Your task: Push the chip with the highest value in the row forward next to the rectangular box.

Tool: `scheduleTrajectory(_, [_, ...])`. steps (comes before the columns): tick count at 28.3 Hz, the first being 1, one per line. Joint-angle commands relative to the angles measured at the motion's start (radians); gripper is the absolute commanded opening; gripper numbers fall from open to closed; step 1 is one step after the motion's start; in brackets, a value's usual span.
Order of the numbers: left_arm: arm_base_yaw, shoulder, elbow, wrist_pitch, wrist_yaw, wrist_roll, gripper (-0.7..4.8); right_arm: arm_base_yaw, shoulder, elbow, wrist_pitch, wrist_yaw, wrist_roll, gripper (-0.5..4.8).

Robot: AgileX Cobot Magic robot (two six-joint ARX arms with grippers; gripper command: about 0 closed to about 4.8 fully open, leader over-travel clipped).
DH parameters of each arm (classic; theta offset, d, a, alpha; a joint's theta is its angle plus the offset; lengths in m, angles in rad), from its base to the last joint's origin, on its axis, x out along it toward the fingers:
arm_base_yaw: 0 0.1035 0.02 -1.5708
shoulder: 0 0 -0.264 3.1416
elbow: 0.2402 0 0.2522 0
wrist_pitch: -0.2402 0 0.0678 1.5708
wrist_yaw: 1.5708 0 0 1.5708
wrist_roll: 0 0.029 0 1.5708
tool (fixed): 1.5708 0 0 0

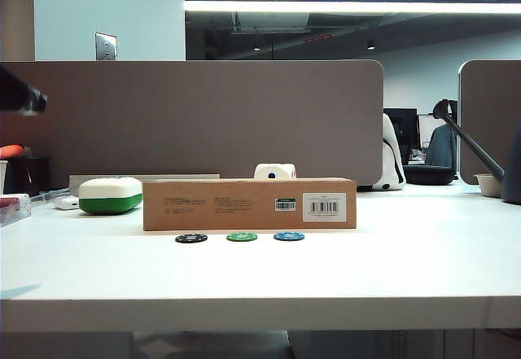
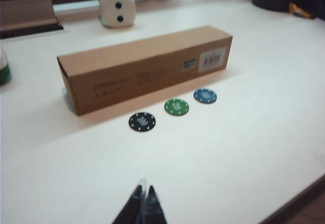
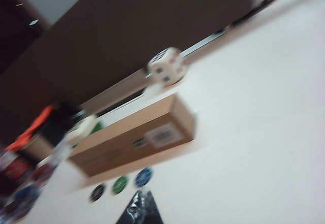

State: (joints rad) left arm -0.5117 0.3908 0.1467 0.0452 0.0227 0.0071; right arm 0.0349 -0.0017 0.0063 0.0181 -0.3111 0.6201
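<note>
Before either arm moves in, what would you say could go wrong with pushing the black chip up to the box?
The green chip lies close beside the black chip, so a wide push may drag both. The left gripper looks shut, hanging short of the chips. The right gripper, also apparently shut, hovers well away from the chips. The box could shift if shoved.

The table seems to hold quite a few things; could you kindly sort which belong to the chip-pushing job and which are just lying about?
Job:
- black chip, left end of the row
- cardboard box behind the chips
- left gripper, shut, short of the chips
- right gripper, shut, well away from the chips

Lying about:
- green chip
- blue chip
- die
- green-and-white case
</note>
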Motion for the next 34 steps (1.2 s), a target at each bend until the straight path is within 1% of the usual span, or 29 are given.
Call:
scheduleTrajectory(1, [0.000,0.023,0.002,0.008,0.000,0.000,-0.05,0.000,0.000,-0.005,0.080,-0.146,0.042,-0.06])
scheduleTrajectory(4, [0.000,0.023,0.002,0.005,0.000,0.000,-0.05,0.000,0.000,-0.001,0.208,-0.296,0.048,-0.06])
scheduleTrajectory(5, [0.000,0.023,0.002,0.005,0.000,0.000,-0.05,0.000,0.000,0.001,0.266,-0.321,0.073,-0.06])
scheduleTrajectory(6, [0.000,0.022,0.002,0.005,0.000,0.000,-0.05,0.002,0.000,0.016,0.373,-0.304,0.165,-0.06])
scheduleTrajectory(7, [0.000,0.022,0.002,0.004,0.000,0.000,-0.05,0.001,0.000,0.059,0.397,-0.243,0.232,-0.06])
scheduleTrajectory(9, [0.000,0.022,0.002,0.004,0.000,0.000,-0.05,0.001,0.002,0.135,0.379,-0.169,0.248,-0.06])
scheduleTrajectory(12, [0.000,0.022,0.002,0.003,0.000,0.000,-0.05,0.000,0.044,0.273,0.343,-0.103,0.230,-0.06])
scheduleTrajectory(13, [0.000,0.022,0.002,0.003,0.000,0.000,-0.05,0.000,0.081,0.328,0.333,-0.102,0.204,-0.06])
scheduleTrajectory(15, [0.000,0.022,0.002,0.000,0.000,0.000,-0.05,0.000,0.169,0.423,0.306,-0.119,0.162,-0.06])
scheduleTrajectory(18, [0.000,0.022,0.001,0.001,0.000,0.000,-0.05,0.002,0.372,0.593,0.265,-0.181,0.123,-0.06])
scheduleTrajectory(21, [0.002,0.022,0.002,0.001,0.000,0.000,-0.05,0.018,0.560,0.724,0.261,-0.227,0.049,-0.06])
scheduleTrajectory(23, [0.002,0.022,0.002,-0.002,0.000,0.000,-0.05,0.061,0.684,0.804,0.236,-0.230,0.020,-0.06])
scheduleTrajectory(26, [0.002,0.022,0.002,-0.002,0.000,0.000,-0.05,0.155,0.848,0.923,0.127,-0.239,0.005,-0.06])
scheduleTrajectory(27, [0.002,0.022,0.001,-0.006,0.000,0.000,-0.05,0.220,0.929,0.983,0.081,-0.244,-0.010,-0.06])
scheduleTrajectory(28, [0.002,0.022,0.001,-0.008,0.000,0.000,-0.05,0.282,0.991,1.022,0.062,-0.235,-0.069,-0.06])
scheduleTrajectory(29, [0.002,0.022,0.001,-0.006,0.000,0.000,-0.05,0.363,1.064,1.058,0.056,-0.188,-0.135,-0.06])
scheduleTrajectory(31, [0.002,0.022,0.001,-0.008,0.000,0.000,-0.05,0.465,1.150,1.095,0.060,-0.126,-0.194,-0.04])
scheduleTrajectory(32, [0.002,0.023,0.001,-0.006,0.000,0.000,-0.05,0.549,1.235,1.133,0.061,-0.089,-0.230,0.47])
scheduleTrajectory(33, [0.002,0.023,0.001,-0.006,0.000,0.000,-0.05,0.592,1.289,1.152,0.058,-0.069,-0.266,0.54])
scheduleTrajectory(34, [0.002,0.023,0.001,-0.006,0.000,0.000,-0.05,0.618,1.321,1.159,0.055,-0.050,-0.282,0.38])
